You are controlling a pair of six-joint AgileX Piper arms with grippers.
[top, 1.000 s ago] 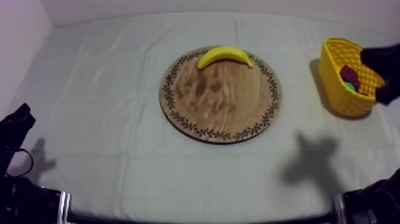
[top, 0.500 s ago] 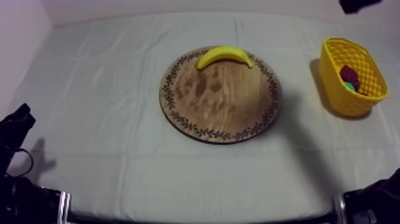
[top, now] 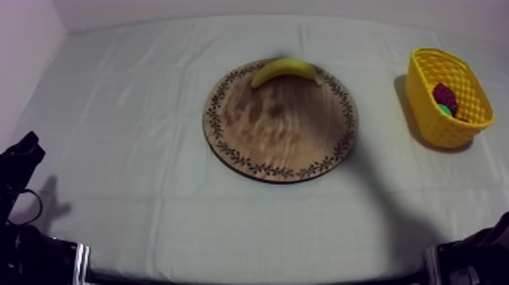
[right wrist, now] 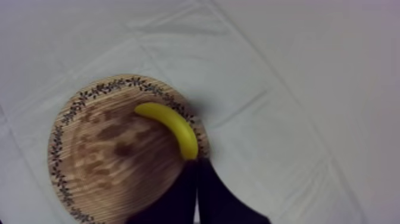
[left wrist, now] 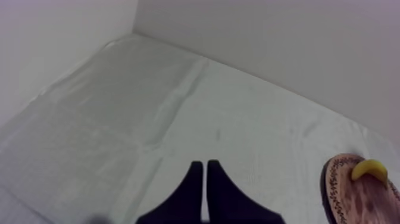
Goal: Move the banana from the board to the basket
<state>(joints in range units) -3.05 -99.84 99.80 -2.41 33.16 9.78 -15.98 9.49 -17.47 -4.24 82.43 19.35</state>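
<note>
1. Your banana lies on the round wooden board, curved along the far part of its patterned rim, and nothing grips it.
2. The board sits in the middle of the counter, on the grey-white cloth. The yellow basket stands well apart from it at the right side.
3. Inside the basket you can see a dark red shape and a bit of green. They are too small to tell which fruits they are.
4. Your right gripper has its fingers pressed together into a narrow wedge, pinching nothing. The tips are high above the counter, well clear of the banana. They do not touch it.
5. Your left gripper also has its fingers pressed together with nothing between them. It is over bare cloth, well apart from the board.
6. In the top view your left arm sits low at the left edge of the counter.
</note>
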